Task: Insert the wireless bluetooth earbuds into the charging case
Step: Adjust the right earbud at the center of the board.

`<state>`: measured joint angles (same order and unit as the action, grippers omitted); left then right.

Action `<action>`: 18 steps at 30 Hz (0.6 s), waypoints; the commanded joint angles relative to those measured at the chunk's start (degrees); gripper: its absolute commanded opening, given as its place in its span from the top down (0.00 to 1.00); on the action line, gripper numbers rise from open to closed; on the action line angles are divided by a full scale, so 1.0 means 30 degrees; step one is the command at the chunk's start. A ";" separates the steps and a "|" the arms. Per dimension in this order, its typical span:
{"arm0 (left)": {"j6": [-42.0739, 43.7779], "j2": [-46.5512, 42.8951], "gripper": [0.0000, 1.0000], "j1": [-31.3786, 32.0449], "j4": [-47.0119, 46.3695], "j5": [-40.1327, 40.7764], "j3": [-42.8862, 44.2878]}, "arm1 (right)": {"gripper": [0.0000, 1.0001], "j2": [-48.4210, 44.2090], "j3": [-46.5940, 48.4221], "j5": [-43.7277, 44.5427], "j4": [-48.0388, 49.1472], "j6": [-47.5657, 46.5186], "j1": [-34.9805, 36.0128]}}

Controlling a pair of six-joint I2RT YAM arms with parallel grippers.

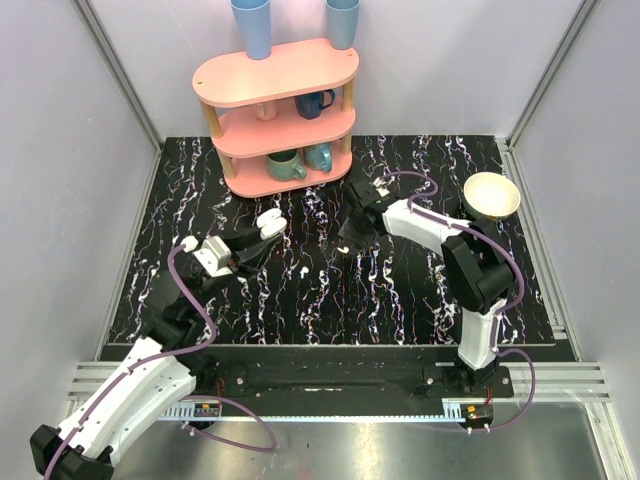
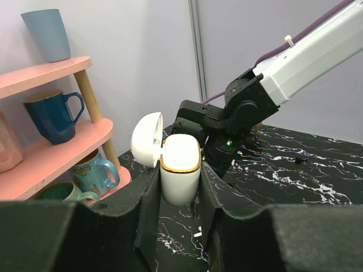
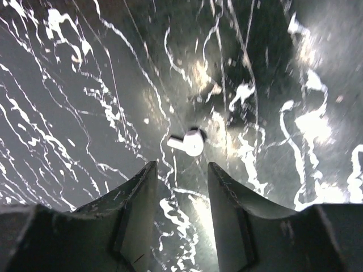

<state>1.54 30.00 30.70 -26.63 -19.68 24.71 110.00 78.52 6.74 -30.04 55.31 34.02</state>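
Top external view puts the left tool point(image 1: 262, 238) at centre-left, clamped tight on the white charging case point(image 1: 270, 223). The left wrist view shows the case upright, its lid swung open toward the pink shelf point(image 1: 275, 75) close behind. Further right, the farther right tool point(image 1: 352, 228) hangs low over the tabletop point(image 1: 300, 300), jaws partly parted and empty; one earbud point(image 3: 190, 143) lies flat just ahead of its fingertips, centred on the gap, stem crosswise, with bare tabletop all round.
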 commanded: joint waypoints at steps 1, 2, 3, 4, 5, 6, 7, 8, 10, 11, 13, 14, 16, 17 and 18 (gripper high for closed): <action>-0.0074 -0.0039 1.00 0.0021 -0.0996 0.0291 -0.0034 | 0.51 0.0013 0.1476 0.0269 -0.1730 0.3740 0.0671; -0.0045 -0.0097 1.00 0.0021 -0.0995 0.0349 -0.0033 | 0.51 0.0131 0.1860 0.1026 -0.2372 0.5018 0.0933; -0.0016 -0.0126 1.00 0.0021 -0.0966 0.0408 -0.0033 | 0.51 0.0451 0.2211 0.1788 -0.3481 0.5262 0.1022; -0.0045 -0.0156 1.00 0.0021 -0.0966 0.0379 -0.0033 | 0.51 0.0570 0.2679 0.1969 -0.3608 0.5178 0.1023; 0.0013 -0.0214 1.00 0.0021 -0.0908 0.0408 -0.0033 | 0.51 0.0745 0.2916 0.2174 -0.4015 0.5902 0.1023; 0.0072 -0.0243 1.00 0.0021 -0.0879 0.0437 -0.0062 | 0.51 0.1037 0.3092 0.2118 -0.4454 0.6199 0.0994; 0.0072 -0.0273 1.00 0.0050 -0.0849 0.0467 -0.0092 | 0.51 0.1214 0.3326 0.1944 -0.4458 0.6173 0.0994; 0.0101 -0.0331 1.00 0.0051 -0.0849 0.0554 -0.0121 | 0.51 0.1419 0.3473 0.1681 -0.4546 0.6231 0.1023; 0.0131 -0.0332 1.00 0.0021 -0.0849 0.0584 -0.0150 | 0.51 0.2034 0.3824 0.1093 -0.4896 0.6465 0.0965; 0.0189 -0.0361 1.00 0.0021 -0.0820 0.0555 -0.0121 | 0.51 0.2268 0.4029 0.1063 -0.5333 0.6669 0.0965; 0.0247 -0.0419 1.00 0.0021 -0.0732 0.0584 -0.0092 | 0.51 0.2592 0.4090 0.1296 -0.5864 0.6816 0.0994; 0.0248 -0.0477 1.00 0.0021 -0.0674 0.0613 -0.0092 | 0.52 0.2622 0.4032 0.1413 -0.5923 0.7050 0.0994; 0.0277 -0.0507 1.00 0.0021 -0.0702 0.0701 -0.0121 | 0.52 0.2651 0.3973 0.1415 -0.5923 0.7169 0.0994; 0.0277 -0.0507 1.00 0.0021 -0.0645 0.0672 -0.0121 | 0.52 0.2651 0.3944 0.1385 -0.5923 0.7198 0.0994; 0.0306 -0.0507 1.00 0.0021 -0.0644 0.0672 -0.0121 | 0.52 0.2709 0.3915 0.1356 -0.5952 0.7256 0.0994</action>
<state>1.67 29.17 30.70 -26.59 -18.96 24.60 118.17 88.95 9.45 -45.17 74.19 36.97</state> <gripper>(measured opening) 0.329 0.486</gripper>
